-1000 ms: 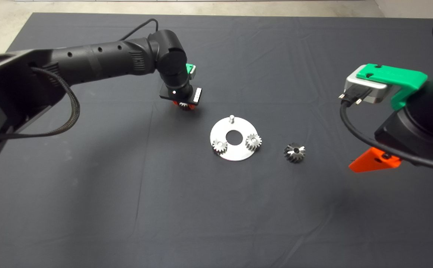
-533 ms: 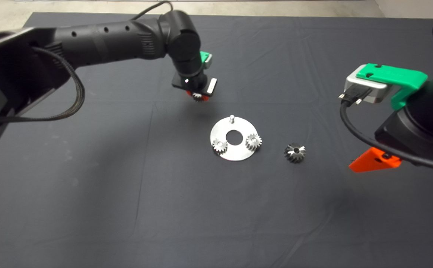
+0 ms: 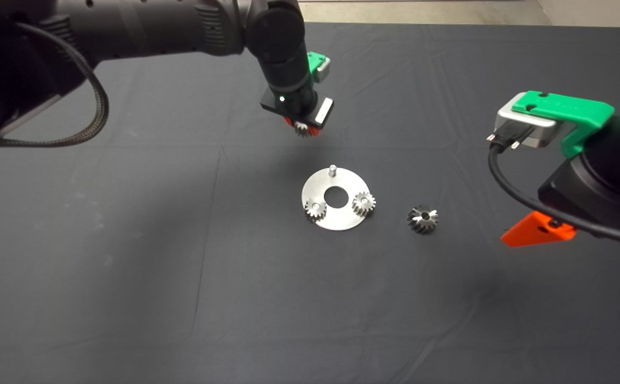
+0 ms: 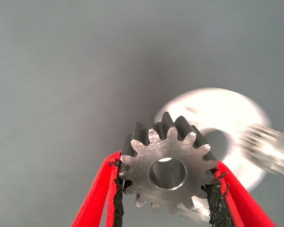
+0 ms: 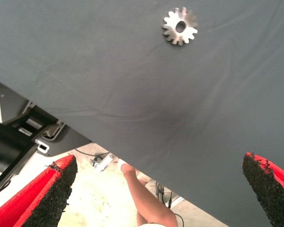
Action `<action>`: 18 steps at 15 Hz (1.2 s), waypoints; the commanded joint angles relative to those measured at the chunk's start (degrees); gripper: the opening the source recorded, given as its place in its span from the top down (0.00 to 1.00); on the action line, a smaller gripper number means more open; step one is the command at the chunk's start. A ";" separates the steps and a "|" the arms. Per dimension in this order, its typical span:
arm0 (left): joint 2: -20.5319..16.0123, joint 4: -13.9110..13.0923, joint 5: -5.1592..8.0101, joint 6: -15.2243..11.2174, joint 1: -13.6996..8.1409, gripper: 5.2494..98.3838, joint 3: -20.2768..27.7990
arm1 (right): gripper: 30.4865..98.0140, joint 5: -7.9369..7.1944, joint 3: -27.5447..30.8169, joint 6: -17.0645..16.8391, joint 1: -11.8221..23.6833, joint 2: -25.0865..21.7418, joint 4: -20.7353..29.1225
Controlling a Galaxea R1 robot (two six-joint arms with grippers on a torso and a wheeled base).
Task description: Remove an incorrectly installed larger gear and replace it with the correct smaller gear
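My left gripper [image 3: 303, 128] hangs above the mat just behind the round silver plate [image 3: 320, 186], shut on a smaller gear [image 4: 168, 170] that sits flat between its red fingers [image 4: 102, 194]. The plate carries a bare peg [image 3: 332, 170] at its far edge and two smaller gears [image 3: 315, 209] [image 3: 363, 202] on its near side. The larger gear [image 3: 423, 219] lies on the mat to the right of the plate, free of any gripper; it also shows in the right wrist view [image 5: 180, 26]. My right gripper [image 5: 158, 161] waits open at the right edge.
The dark mat [image 3: 182, 266] covers the table, with pale floor beyond its far edge. In the right wrist view the mat's edge, table frame parts and a person's leg [image 5: 144, 198] show below.
My left gripper has carried the smaller gear right, closer to the plate's bare peg. The right arm, plate and larger gear have not moved.
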 commanded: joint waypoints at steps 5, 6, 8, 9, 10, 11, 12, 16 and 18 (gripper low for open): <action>2.43 -1.14 -2.15 -0.05 -1.61 0.68 1.54 | 0.08 -1.02 -0.77 0.33 1.41 -0.03 1.65; 3.29 -1.05 -2.19 -0.05 -1.53 0.68 1.19 | 0.08 -0.93 -0.99 0.33 1.41 -0.04 1.74; 4.02 -1.14 -2.55 -0.31 -1.35 0.68 -1.02 | 0.08 -1.02 -1.11 0.33 1.41 0.03 1.74; 4.31 -1.52 -2.46 -0.40 -1.35 0.68 -2.28 | 0.08 -1.08 -1.08 0.33 1.41 0.05 1.74; 4.31 -2.19 -2.46 -0.49 -1.35 0.68 -2.80 | 0.08 -1.02 -0.99 0.33 1.41 -0.03 1.74; 4.31 -2.22 -2.46 -0.57 -1.35 0.68 -3.14 | 0.08 -0.96 -1.02 0.33 1.41 -0.03 1.74; 4.31 -2.24 -2.46 -0.70 -1.26 0.68 -3.90 | 0.08 -0.93 -1.08 0.33 1.41 -0.03 1.74; 4.31 -2.19 -2.46 -1.38 -0.98 0.68 -4.48 | 0.08 -1.19 -0.98 0.33 1.39 -0.21 1.74; 4.40 -2.11 -2.46 -2.33 -0.91 0.68 -4.57 | 0.08 -1.11 -0.82 0.29 1.36 -0.21 1.74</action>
